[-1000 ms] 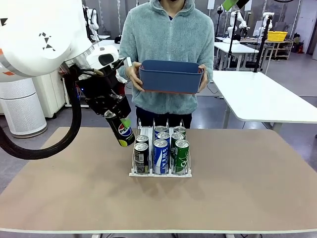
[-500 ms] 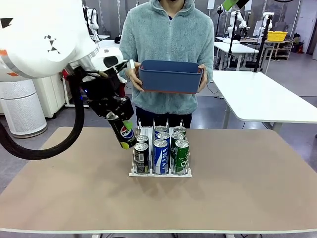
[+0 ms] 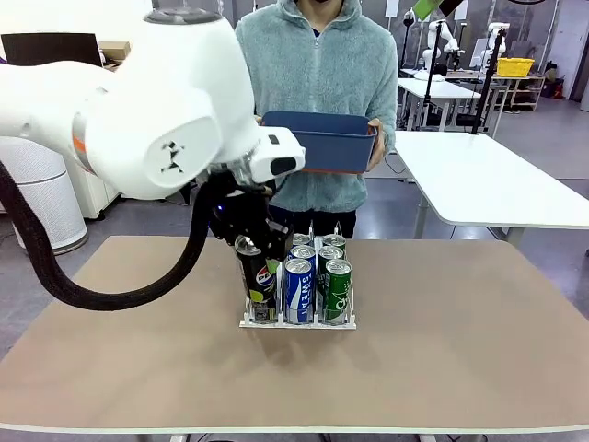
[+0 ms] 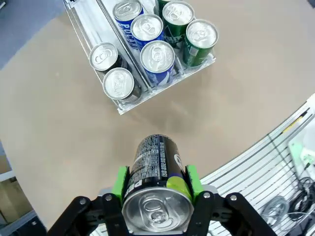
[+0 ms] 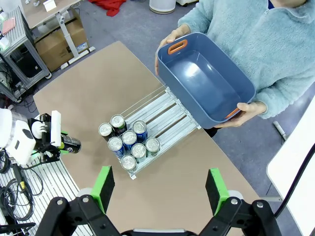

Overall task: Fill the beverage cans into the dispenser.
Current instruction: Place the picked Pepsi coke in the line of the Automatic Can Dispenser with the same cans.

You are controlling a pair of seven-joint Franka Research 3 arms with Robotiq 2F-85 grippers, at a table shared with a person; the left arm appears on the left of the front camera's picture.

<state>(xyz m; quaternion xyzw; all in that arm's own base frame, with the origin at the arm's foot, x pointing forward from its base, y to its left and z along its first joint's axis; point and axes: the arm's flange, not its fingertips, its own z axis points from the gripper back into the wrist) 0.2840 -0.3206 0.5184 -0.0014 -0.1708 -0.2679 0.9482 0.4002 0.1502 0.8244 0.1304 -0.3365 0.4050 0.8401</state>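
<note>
1. The black can (image 4: 156, 184) clamped between the left end effector's (image 4: 156, 183) green pads (image 4: 119, 183) is glossy printed metal with a brushed silver top.
2. Beyond that end effector, the cans (image 4: 156, 58) in the dispenser (image 4: 129, 102) show shiny silver lids and glossy blue, green and black sides.
3. The dispenser looks like smooth white plastic with thin metal wire dividers and a clear front lip.
4. The desk (image 3: 442, 350) under it is matt tan, smooth, without glare.
5. Far beyond the right end effector (image 5: 160, 189), whose wide-spread green pads look rubbery and matt, the blue bin (image 5: 206, 81) is smooth plastic with a soft sheen.
6. The person's sweater (image 3: 313, 74) is fuzzy fleece cloth.
</note>
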